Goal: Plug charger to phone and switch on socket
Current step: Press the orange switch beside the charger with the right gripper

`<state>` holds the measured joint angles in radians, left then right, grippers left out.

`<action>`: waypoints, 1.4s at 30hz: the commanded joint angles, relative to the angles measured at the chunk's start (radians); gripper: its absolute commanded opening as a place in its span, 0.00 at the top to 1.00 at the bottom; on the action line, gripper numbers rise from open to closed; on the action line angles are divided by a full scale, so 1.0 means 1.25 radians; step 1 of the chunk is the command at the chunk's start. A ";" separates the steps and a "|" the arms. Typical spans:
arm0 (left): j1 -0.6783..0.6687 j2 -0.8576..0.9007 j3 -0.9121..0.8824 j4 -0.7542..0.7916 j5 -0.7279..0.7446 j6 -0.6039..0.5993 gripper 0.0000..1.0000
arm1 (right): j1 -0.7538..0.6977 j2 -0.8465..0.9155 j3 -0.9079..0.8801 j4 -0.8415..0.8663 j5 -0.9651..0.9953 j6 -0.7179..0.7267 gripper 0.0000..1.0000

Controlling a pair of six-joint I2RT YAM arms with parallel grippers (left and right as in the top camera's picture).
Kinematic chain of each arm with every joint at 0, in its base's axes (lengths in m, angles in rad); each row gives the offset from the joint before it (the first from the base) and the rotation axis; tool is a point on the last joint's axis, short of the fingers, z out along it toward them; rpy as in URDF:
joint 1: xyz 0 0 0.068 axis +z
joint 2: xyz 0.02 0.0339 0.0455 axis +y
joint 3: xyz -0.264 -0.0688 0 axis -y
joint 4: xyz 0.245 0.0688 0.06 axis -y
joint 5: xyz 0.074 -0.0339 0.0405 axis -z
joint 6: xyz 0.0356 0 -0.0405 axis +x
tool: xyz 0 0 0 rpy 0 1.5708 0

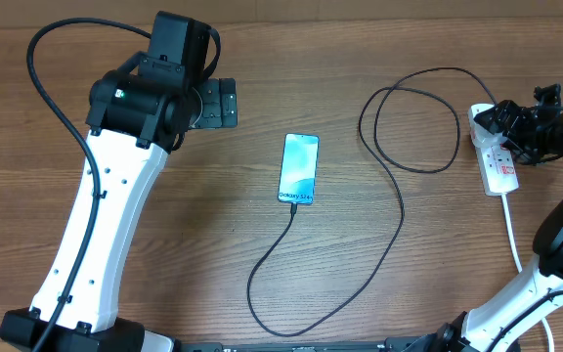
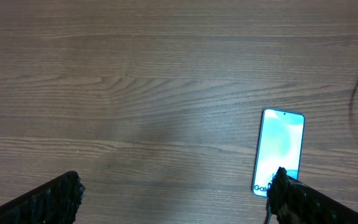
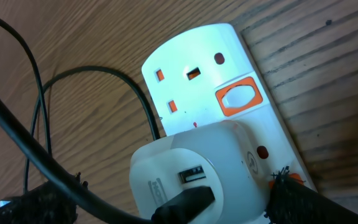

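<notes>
The phone (image 1: pixel 299 169) lies flat mid-table with its cyan screen lit, and shows too in the left wrist view (image 2: pixel 279 149). The charger cable (image 1: pixel 400 210) meets the phone's near end, loops across the table and runs to the socket (image 1: pixel 500 171) at the right. Its black plug (image 3: pixel 185 202) sits in a white adapter (image 3: pixel 197 165) on the socket (image 3: pixel 197 56). My right gripper (image 3: pixel 176 202) is open, its fingers straddling the adapter, one fingertip (image 3: pixel 291 196) beside an orange switch (image 3: pixel 238 98). My left gripper (image 2: pixel 176 196) hangs open over bare wood left of the phone.
The socket's white cord (image 1: pixel 512 230) trails toward the table's near edge. Cable loops (image 1: pixel 409 117) lie between phone and socket. The left arm (image 1: pixel 115 196) spans the table's left side.
</notes>
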<state>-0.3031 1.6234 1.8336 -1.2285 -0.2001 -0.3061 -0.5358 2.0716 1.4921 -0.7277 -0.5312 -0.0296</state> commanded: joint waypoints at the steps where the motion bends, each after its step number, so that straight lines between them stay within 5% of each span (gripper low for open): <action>1: 0.002 -0.007 0.016 -0.001 -0.016 0.015 0.00 | 0.011 0.012 0.000 -0.009 -0.001 -0.005 0.02; 42: 0.002 -0.007 0.016 -0.001 -0.016 0.015 0.01 | 0.038 0.014 -0.001 -0.036 0.032 0.005 0.02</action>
<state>-0.3031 1.6234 1.8336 -1.2285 -0.2001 -0.3061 -0.5163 2.0716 1.4956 -0.7502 -0.4625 -0.0341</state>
